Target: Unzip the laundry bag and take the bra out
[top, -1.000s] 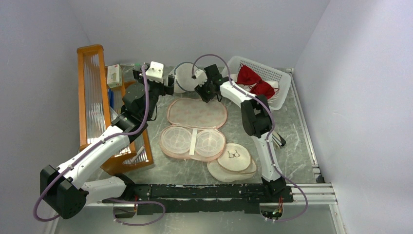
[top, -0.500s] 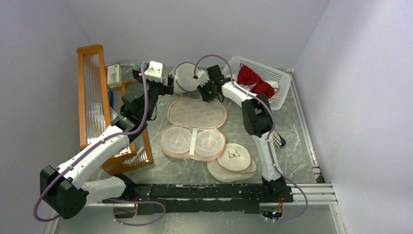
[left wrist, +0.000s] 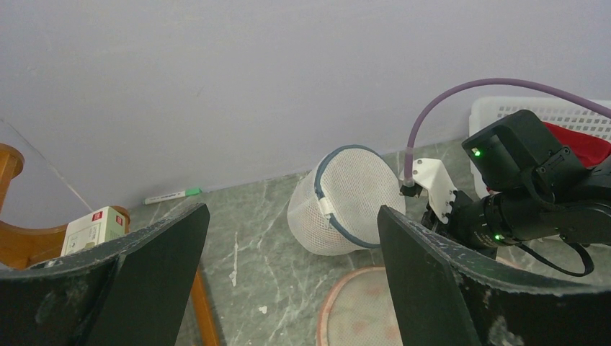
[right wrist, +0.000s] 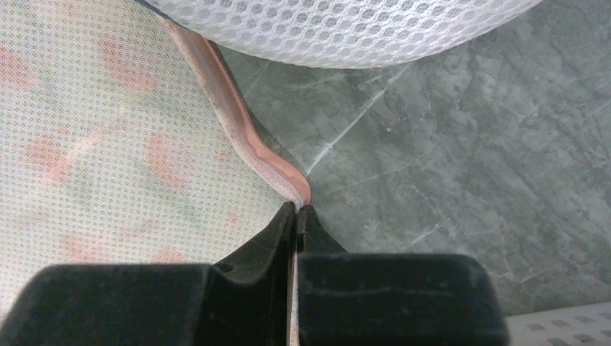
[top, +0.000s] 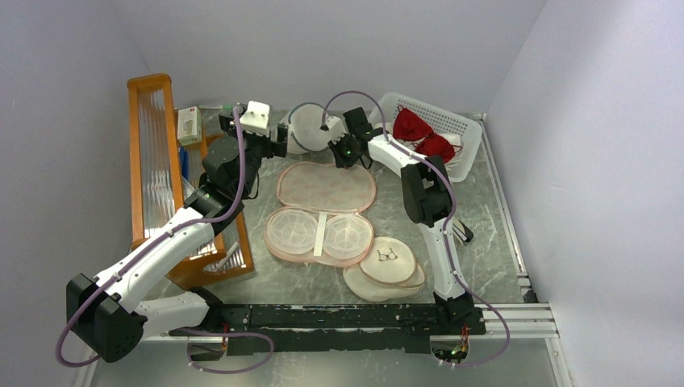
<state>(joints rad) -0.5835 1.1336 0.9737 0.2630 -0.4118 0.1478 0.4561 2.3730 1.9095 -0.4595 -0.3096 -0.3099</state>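
On the green marbled table (top: 484,226) the peach laundry bag (top: 327,187), dotted weave with pink trim, lies opened flat in the middle, and the red bra (top: 421,135) rests in the white lattice basket (top: 464,133) at far right. The right gripper (right wrist: 295,205) is closed on the bag's trim; the left gripper (left wrist: 292,213) stands wide.

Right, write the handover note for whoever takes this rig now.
Left fingers: open, empty, facing the white mesh dome bag.
Right fingers: shut on the pink edge trim of the flat peach carrot-print laundry bag.
Bag lies unzipped and spread open on the table; deep red padded bra sits in the white plastic basket.
Done: unzip, removal. Left: probably just release the trim, retract.
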